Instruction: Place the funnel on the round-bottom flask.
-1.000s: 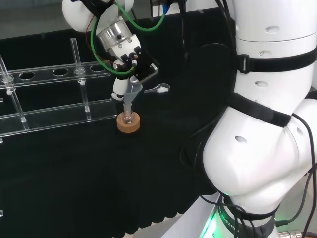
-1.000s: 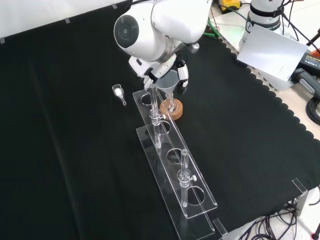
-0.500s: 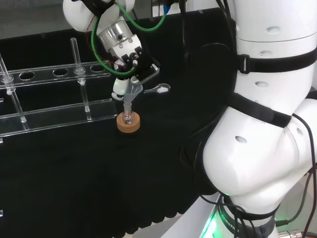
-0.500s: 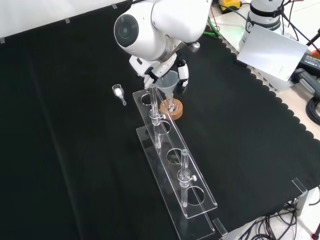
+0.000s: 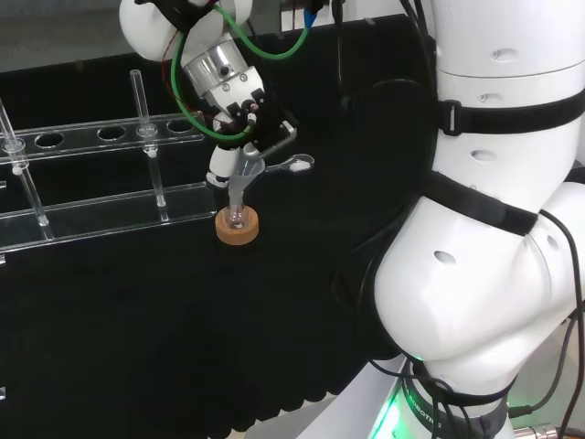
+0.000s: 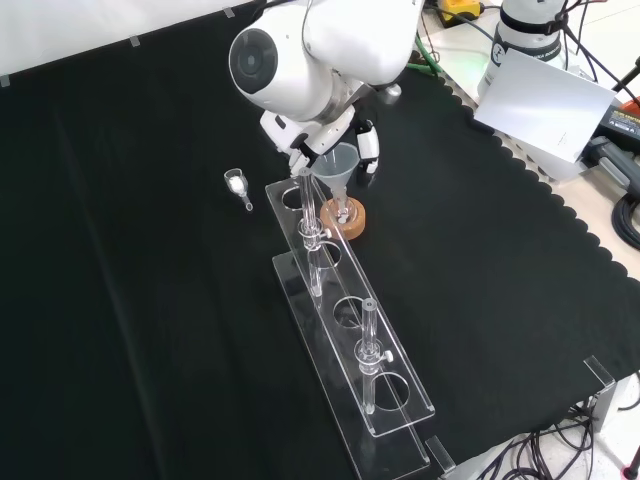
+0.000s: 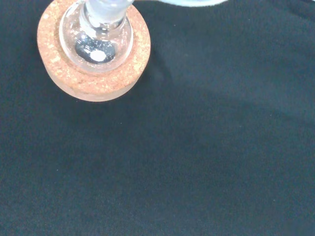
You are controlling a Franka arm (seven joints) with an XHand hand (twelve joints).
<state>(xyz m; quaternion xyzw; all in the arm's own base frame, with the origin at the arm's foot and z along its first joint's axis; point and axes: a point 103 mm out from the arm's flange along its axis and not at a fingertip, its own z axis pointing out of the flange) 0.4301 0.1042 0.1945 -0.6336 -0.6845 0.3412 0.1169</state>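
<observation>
Rack [image 6: 350, 370]: long clear stand just beside the cork ring in the front view.
Hand [image 5: 239, 119]: fingers pinched on the funnel [image 6: 338, 166].
Funnel: stem down in the flask's neck.
Flask [image 7: 98, 37]: round-bottomed, upright on its cork ring [image 5: 237, 228].

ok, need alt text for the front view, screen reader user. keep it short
The robot's hand holds a clear funnel with its stem down in the neck of a small round-bottom flask on a cork ring on black cloth. A clear plastic rack with upright glass tubes runs toward the viewer, and a small scoop lies to its left.
</observation>
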